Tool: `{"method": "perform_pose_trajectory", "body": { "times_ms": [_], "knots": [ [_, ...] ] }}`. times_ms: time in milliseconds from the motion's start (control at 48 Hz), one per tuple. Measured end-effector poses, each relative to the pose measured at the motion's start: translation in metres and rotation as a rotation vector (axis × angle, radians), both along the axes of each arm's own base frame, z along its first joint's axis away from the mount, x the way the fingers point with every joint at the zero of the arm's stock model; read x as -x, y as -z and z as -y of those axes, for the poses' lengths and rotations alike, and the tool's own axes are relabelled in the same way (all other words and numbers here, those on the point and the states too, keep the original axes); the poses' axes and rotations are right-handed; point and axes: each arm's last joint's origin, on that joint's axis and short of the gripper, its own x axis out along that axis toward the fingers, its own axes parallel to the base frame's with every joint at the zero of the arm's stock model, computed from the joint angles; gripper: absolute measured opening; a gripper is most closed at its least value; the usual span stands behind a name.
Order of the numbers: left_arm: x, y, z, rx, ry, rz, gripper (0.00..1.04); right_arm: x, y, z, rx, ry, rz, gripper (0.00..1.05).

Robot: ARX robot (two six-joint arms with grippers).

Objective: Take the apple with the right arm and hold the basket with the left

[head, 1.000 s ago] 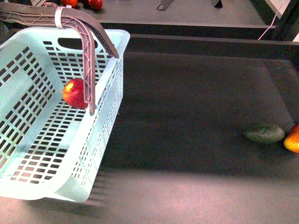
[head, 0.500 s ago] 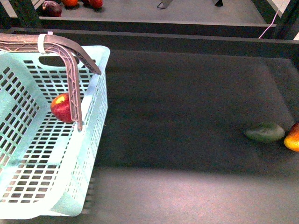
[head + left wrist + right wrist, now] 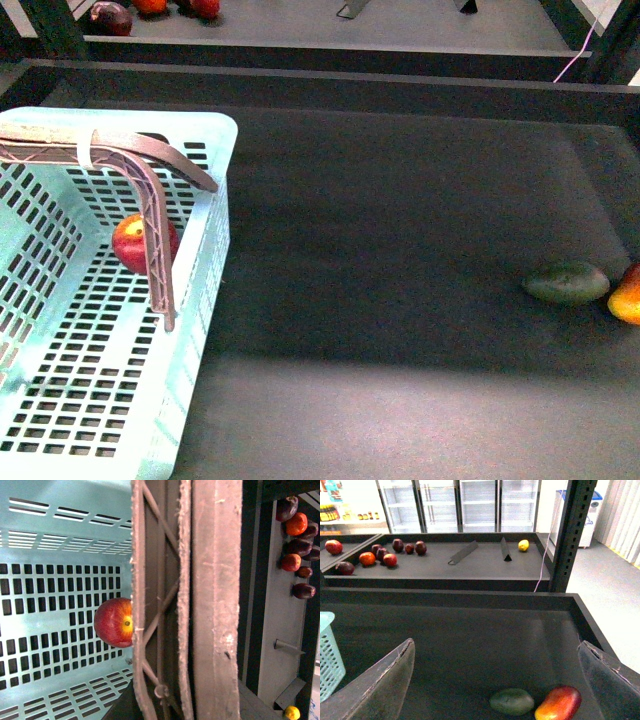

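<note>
The aqua slotted basket [image 3: 150, 119] hangs at the left of the front view, tilted. Its brown ribbed handle [image 3: 150, 160] carries a white zip tie [image 3: 86, 150]. The red apple [image 3: 128, 245] lies inside the basket against its far wall, partly behind the handle. In the left wrist view the handle [image 3: 205, 600] fills the middle, with the apple [image 3: 114, 622] beside it on the basket floor [image 3: 45, 585]. My left gripper is shut on that handle; its fingers show on either side of it. My right gripper [image 3: 496, 644] is open and holds nothing, above the dark table, well right of the basket's edge [image 3: 329, 655].
A dark green avocado [image 3: 566, 283] and an orange-red fruit [image 3: 627, 295] lie at the table's right side, just below my right gripper's fingers [image 3: 385, 680]. A raised rim [image 3: 400, 95] bounds the table's far side. Behind it, a shelf holds several red fruits [image 3: 375, 555]. A black post [image 3: 570, 530] stands at the right.
The basket has swung left and sunk in the front view, its handle dropping nearer the rim. The apple moved with it. The avocado and orange-red fruit stayed put.
</note>
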Motion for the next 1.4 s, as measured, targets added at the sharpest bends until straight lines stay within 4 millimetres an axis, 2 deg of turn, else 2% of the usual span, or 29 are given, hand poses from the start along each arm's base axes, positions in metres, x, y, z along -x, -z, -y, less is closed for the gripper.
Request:
{"method": "perform_pose_trajectory", "body": {
  "times_ms": [83, 229, 333, 417, 562, 583, 792, 1021, 1083, 1104, 1125, 1146, 1167, 1208, 1271, 1333, 1396],
  "knots": [
    [0.0, 0.0, 0.002, -0.003, 0.003, -0.004, 0.15, 0.0, 0.0, 0.0, 0.0, 0.0, 0.0, 0.96],
    [0.002, -0.003, 0.005, 0.004, 0.016, -0.026, 0.34, 0.0, 0.0, 0.0, 0.0, 0.0, 0.0, 0.96],
    [0.005, -0.009, 0.008, -0.001, 0.018, -0.087, 0.5, 0.0, 0.0, 0.0, 0.0, 0.0, 0.0, 0.96],
    [0.013, -0.016, 0.011, -0.011, 0.003, -0.146, 0.68, 0.0, 0.0, 0.0, 0.0, 0.0, 0.0, 0.96],
    [0.03, -0.039, 0.015, -0.041, -0.014, -0.218, 0.99, 0.0, 0.0, 0.0, 0.0, 0.0, 0.0, 0.96],
    [0.032, -0.042, 0.015, -0.044, -0.017, -0.215, 0.99, 0.0, 0.0, 0.0, 0.0, 0.0, 0.0, 0.96],
    [0.05, -0.082, 0.026, -0.04, 0.017, -0.077, 0.98, 0.0, 0.0, 0.0, 0.0, 0.0, 0.0, 0.96],
    [0.059, -0.1, 0.044, -0.026, 0.093, 0.035, 0.97, 0.0, 0.0, 0.0, 0.0, 0.0, 0.0, 0.96],
    [0.063, -0.086, 0.041, -0.132, 0.38, 0.237, 0.83, 0.0, 0.0, 0.0, 0.0, 0.0, 0.0, 0.96],
    [0.068, -0.079, 0.037, -0.269, 0.482, 0.306, 0.78, 0.0, 0.0, 0.0, 0.0, 0.0, 0.0, 0.96],
    [0.072, -0.075, 0.035, -0.332, 0.518, 0.358, 0.74, 0.0, 0.0, 0.0, 0.0, 0.001, 0.0, 0.96],
    [0.078, -0.072, 0.031, -0.495, 0.585, 0.416, 0.69, 0.0, 0.0, 0.0, 0.0, 0.0, 0.0, 0.96],
    [0.083, -0.071, 0.028, -0.568, 0.602, 0.454, 0.65, 0.0, 0.0, 0.0, 0.0, 0.0, 0.0, 0.96],
    [0.094, -0.074, 0.02, -0.836, 0.652, 0.508, 0.54, 0.0, 0.0, 0.0, 0.0, 0.0, 0.0, 0.96],
    [0.104, -0.075, 0.014, -1.049, 0.686, 0.498, 0.44, 0.0, 0.0, 0.0, 0.0, 0.0, 0.0, 0.96],
    [0.113, -0.071, 0.009, -1.15, 0.714, 0.471, 0.33, 0.0, 0.0, 0.0, 0.0, 0.0, 0.0, 0.96],
    [0.125, -0.06, 0.004, -1.23, 0.76, 0.431, 0.17, 0.0, 0.0, 0.0, 0.0, 0.0, 0.0, 0.96]
  ]
}}
